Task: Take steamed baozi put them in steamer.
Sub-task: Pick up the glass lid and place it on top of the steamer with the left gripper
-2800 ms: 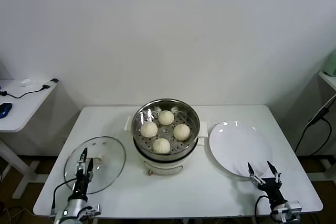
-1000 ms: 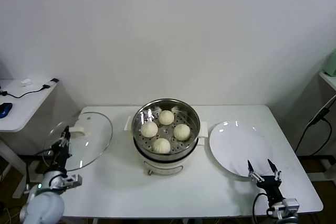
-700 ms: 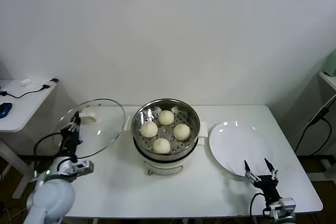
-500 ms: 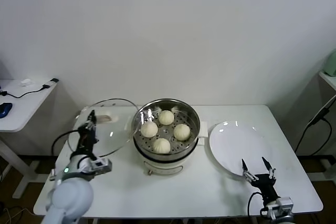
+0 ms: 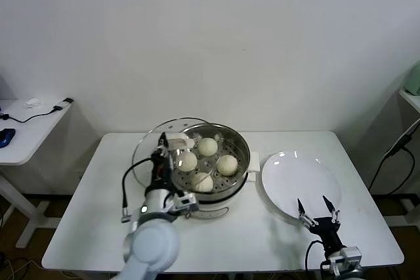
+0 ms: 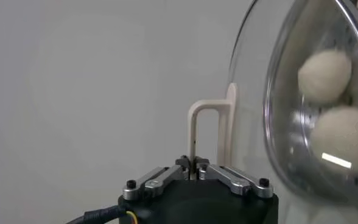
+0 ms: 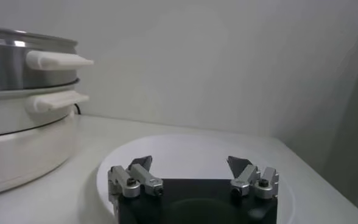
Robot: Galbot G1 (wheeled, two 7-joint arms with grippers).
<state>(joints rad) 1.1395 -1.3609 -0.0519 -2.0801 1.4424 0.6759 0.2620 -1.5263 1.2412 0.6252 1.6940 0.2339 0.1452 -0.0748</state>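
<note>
Four steamed baozi [image 5: 207, 161] sat on the perforated tray inside the steamer [image 5: 207, 162], which stood mid-table; the white plate [image 5: 298, 183] to its right was bare. Judged from that, loading was complete and only covering remained.

Change over the last seconds: the glass lid [image 5: 157, 155], which had lain flat on the table at the front-left, was lifted, swung in an arc over the table's left side and brought in to the steamer. It was now held tilted, overlapping the steamer's left rim, not yet seated. This suggests the covering step was under way; lid still needs levelling and centring over the rim.

Left gripper [image 6: 194, 165]: jaws closed on the lid's white handle [image 6: 210, 131], the lid standing on edge in the wrist view, with two buns visible through the glass.

Right gripper [image 5: 317, 210]: jaws wide apart, holding nothing, parked low at the near edge of the plate, having drifted slightly left.
</note>
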